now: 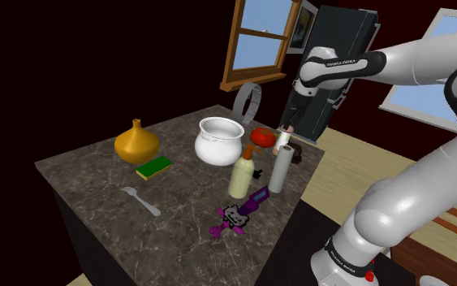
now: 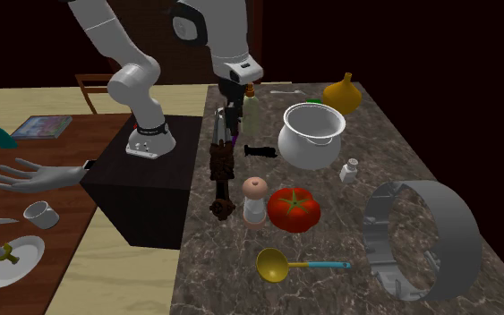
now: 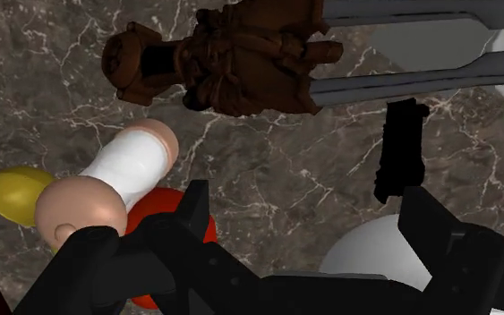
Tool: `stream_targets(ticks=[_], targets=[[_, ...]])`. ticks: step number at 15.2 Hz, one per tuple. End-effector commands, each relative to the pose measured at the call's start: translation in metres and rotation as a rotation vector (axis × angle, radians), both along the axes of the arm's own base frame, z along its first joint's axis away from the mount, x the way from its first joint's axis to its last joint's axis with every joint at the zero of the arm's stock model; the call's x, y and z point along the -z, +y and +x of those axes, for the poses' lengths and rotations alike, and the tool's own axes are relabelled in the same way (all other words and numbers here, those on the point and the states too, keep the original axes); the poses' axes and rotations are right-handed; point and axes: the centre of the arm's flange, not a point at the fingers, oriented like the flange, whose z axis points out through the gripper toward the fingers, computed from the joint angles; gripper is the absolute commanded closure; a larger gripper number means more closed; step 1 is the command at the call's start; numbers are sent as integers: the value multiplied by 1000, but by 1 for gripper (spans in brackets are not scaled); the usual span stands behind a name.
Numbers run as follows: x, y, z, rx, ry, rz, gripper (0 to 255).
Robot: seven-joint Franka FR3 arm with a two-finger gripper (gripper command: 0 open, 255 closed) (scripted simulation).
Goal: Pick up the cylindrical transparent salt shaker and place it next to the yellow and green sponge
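One dark marble counter (image 1: 97, 188) carries the things for the job, and the white arm (image 1: 429, 65) reaches over its edge from the stand. A grey ring (image 2: 452, 234) stands on its rim at one end of the counter. Beside it sits a white pot (image 2: 311, 139), and beyond the pot there is a yellow vase (image 1: 135, 144).

Next in size is a red tomato (image 2: 293, 208) between the ring and the counter's edge. A dark brown figure (image 2: 220, 172) lies along that edge.

The gripper (image 3: 305, 208) hangs above the counter with its two black fingers spread wide apart. Bare marble shows between them and they have hold of nothing.

The salt shaker (image 2: 254, 200), drawn white with a peach cap, stands upright just beside the tomato. In the wrist view it is off to the outer side of one finger, not between the two.

The yellow and green sponge (image 1: 154, 167) lies flat by the vase, on the far side of the pot from the shaker and well apart from it. A yellow ladle (image 2: 275, 265) lies near the tomato, and a grey fork (image 1: 141, 201) lies near the sponge.
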Motion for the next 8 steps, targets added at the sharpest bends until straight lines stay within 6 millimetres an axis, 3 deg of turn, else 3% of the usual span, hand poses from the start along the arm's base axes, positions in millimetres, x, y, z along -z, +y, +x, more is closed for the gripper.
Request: stream_targets(ticks=[1,8], targets=[[6,-26,10,-14,-4,0,0],[30,-107,48,-56,-15,8,0]])
